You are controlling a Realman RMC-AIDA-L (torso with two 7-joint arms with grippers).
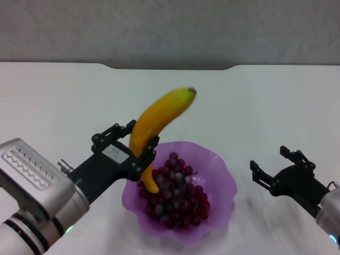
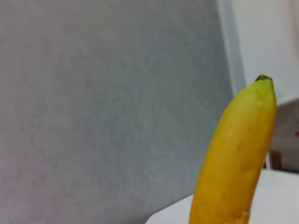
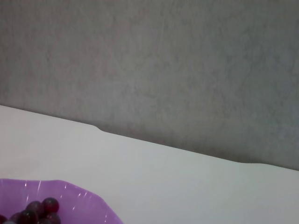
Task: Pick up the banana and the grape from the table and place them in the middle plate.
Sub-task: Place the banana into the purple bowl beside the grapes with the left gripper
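The curved, smooth yellow-orange banana [image 1: 157, 129] with a greenish tip is held almost upright above the near-left side of the plate, its lower end pointing down among the grapes and its tip raised toward the far side. It is grasped low on its body by the left pincer [image 1: 142, 154], which is clenched on it at the plate's left rim. In the left wrist view only the upper part of the banana [image 2: 238, 158] is shown, against the grey wall.

The banana is judged to be light and quite stiff, but its peel is smooth and can slip or bruise; a hold around the thick middle would be steadier than one near an end, and the present low grip lets the long upper part lean.

The bunch of small round dark red-purple grapes [image 1: 176, 194] is already lying inside the translucent purple plastic plate [image 1: 223, 178] with a wavy, scalloped rim. The grapes are judged soft and easily crushed or detached, so the banana should be laid down gently on them.

The right pincer [image 1: 273, 166] is released and holds nothing; it rests low over the plain white surface [image 1: 265, 111], to the right of the plate and apart from it.
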